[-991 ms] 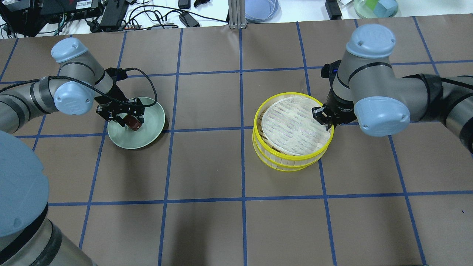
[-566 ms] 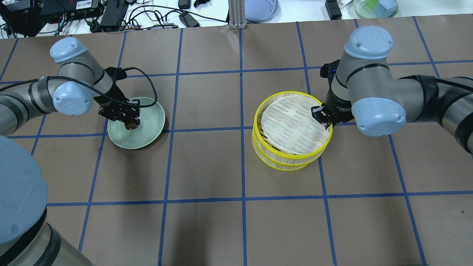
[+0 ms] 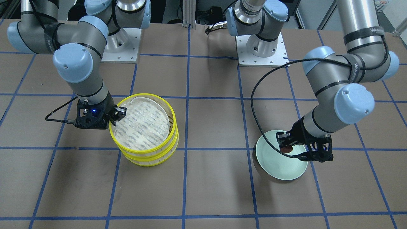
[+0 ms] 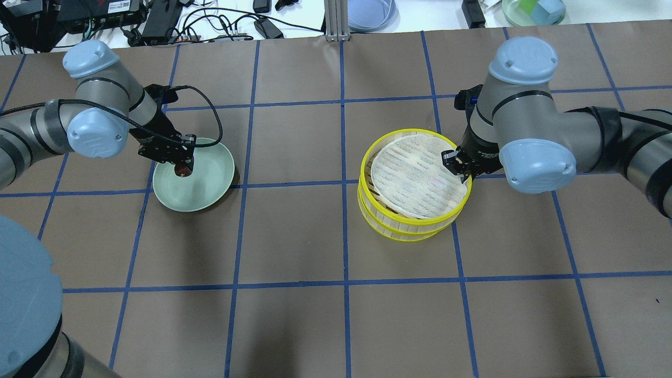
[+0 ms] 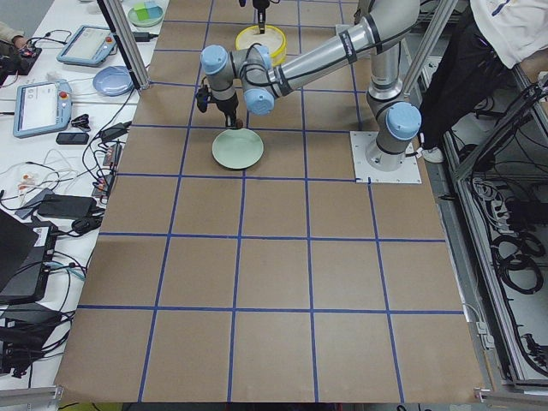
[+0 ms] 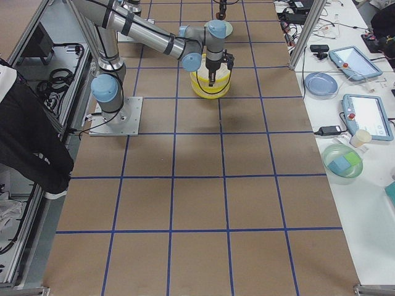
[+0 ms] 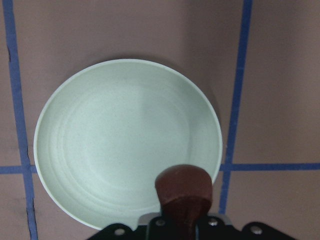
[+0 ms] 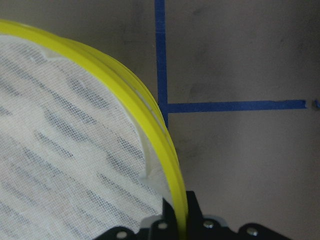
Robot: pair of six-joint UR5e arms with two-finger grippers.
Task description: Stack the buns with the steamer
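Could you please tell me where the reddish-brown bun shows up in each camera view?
Front-facing: lower right, reddish-brown bun in the left gripper over the pale green plate.
Overhead: left, over the plate's left part.
Exterior left: top centre, too small to be sure.
Exterior right: too small to tell.
Left wrist: bottom centre, close up.
Right wrist: not in it.
Shared landmark: the plate.

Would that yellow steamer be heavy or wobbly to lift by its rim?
Probably light: the top steamer tier looks like a thin slatted ring with a mesh liner. The right gripper pinches one side of its rim, so it may tilt when lifted. It sits squarely on the lower tier.
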